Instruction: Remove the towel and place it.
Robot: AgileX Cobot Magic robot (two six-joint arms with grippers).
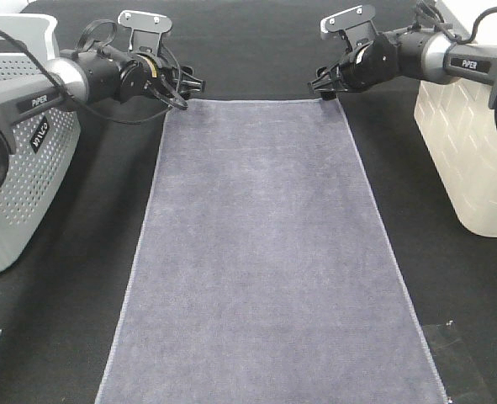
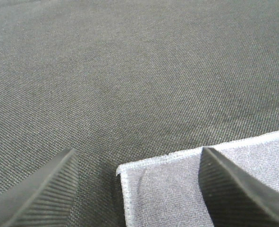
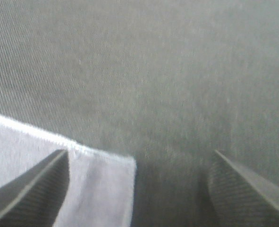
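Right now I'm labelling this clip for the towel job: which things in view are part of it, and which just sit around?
Part of the job:
- towel, spread flat
- left gripper, open at one far corner
- right gripper, open at the other

Just sitting around:
- grey perforated basket
- white basket

My exterior high view looks down from above the near end, facing the far edge of the towel (image 1: 265,252), both arms in frame. My two wrist views sit low and close, looking out past spread fingertips (image 2: 45,189) across the dark cloth (image 2: 130,71). Each shares one far towel corner with the high view.
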